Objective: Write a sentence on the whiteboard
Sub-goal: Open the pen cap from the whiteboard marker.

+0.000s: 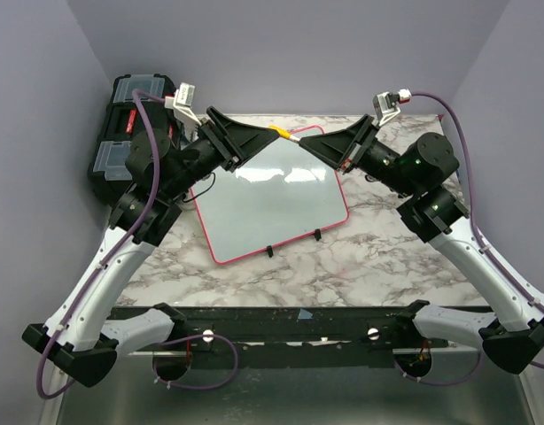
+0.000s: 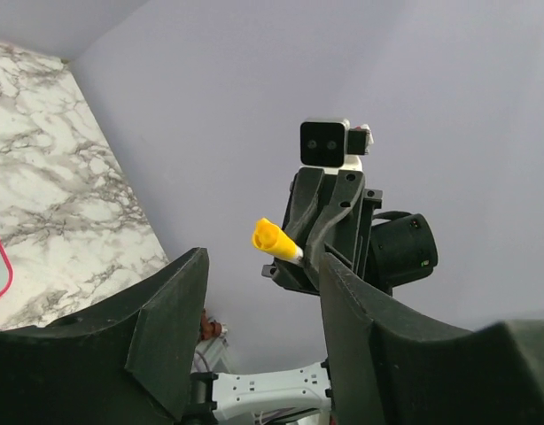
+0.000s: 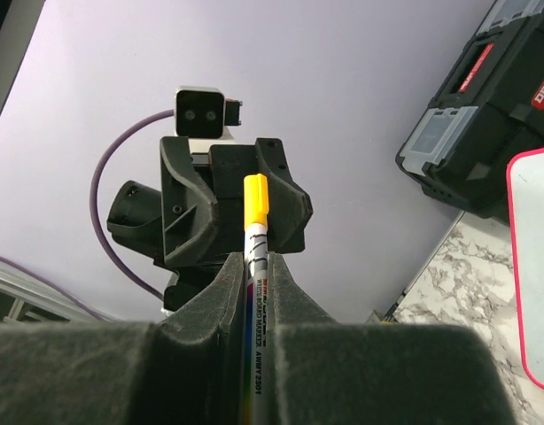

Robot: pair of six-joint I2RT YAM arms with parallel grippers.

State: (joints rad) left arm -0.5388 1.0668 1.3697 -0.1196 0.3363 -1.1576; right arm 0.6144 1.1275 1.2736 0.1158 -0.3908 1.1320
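We saw our right claw (image 3: 252, 270) clamped tight on the yellow-capped marker (image 3: 256, 221) by the whiteboard's (image 1: 272, 199) far edge, our left claw (image 2: 263, 266) spread apart

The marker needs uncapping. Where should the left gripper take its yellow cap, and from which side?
Pinch the yellow cap across its sides, coming end-on along the marker: it juts clear of the shut right gripper, facing the open left gripper.

the whiteboard (image 1: 272, 199) in mid-frame was glossy white with a pink-red frame and black clips (image 1: 268, 251). the marker (image 3: 255, 266) had a yellow cap and a white barrel with black print. the table (image 1: 387, 257) was white marble veined grey. the toolbox (image 1: 130, 124), upper left, was black with red labels.
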